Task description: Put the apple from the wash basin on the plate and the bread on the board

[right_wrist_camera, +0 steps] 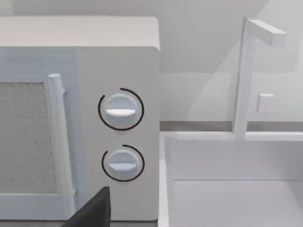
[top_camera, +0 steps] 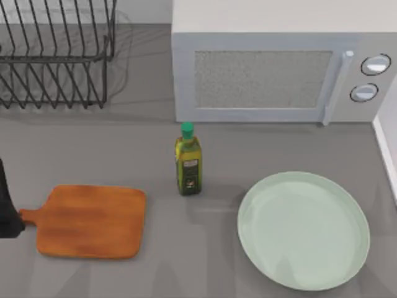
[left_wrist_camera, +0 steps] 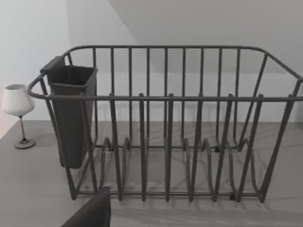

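A grey table [top_camera: 74, 155] is seen from above. In the lower left of the frame lies the board [top_camera: 90, 221], orange-brown wood, its short handle pointing to the left edge. It is bare. In the lower right lies the plate [top_camera: 303, 230], pale mint-green and wide, also bare. Between them, a little higher in the frame, stands an upright olive oil bottle [top_camera: 188, 159] with a green cap.

Across the upper middle and right sits a pale microwave [top_camera: 273, 68] with two round dials. A dark wire dish rack [top_camera: 56, 53] fills the upper left corner.

A dark part of the left arm [top_camera: 6, 208] shows at the left edge, just beside the board's handle. Whether its claw is released or clenched cannot be told.

The left wrist view faces the dish rack, with a dark cutlery holder [left_wrist_camera: 71, 113] on it and a white wine glass [left_wrist_camera: 19, 113] beside it. The right wrist view faces the microwave's dials, with the white wash basin [right_wrist_camera: 232, 179] and its faucet [right_wrist_camera: 251, 71] just beside the microwave.
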You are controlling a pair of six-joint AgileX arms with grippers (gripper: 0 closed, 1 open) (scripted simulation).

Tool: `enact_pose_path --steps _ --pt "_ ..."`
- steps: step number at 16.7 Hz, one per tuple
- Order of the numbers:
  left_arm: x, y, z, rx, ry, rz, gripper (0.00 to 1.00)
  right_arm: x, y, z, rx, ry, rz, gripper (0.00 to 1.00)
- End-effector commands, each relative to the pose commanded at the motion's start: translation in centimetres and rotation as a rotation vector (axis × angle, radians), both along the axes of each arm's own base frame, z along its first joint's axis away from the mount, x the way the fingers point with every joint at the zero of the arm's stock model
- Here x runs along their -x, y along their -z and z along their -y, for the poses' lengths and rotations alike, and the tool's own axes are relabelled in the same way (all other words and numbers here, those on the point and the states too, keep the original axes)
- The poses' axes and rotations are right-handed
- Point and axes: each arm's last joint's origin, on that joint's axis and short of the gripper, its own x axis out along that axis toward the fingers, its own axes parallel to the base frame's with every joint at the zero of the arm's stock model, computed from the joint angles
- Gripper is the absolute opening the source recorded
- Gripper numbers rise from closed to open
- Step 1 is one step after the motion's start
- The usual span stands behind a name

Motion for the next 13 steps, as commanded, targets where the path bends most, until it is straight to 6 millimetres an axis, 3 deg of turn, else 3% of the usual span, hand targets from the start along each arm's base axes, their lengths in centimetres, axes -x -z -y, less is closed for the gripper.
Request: enact_pose_path --steps 8,13 --pt "0.0 0.0 0.0 0.0 0.0 0.0 1.0 0.0 -0.2 0.0 0.002 0.002 -0.007 1.0" --pt "0.0 0.0 0.0 0.0 0.0 0.0 1.0 -0.7 -3.4 0.4 0.032 0.033 -0.162 1.0"
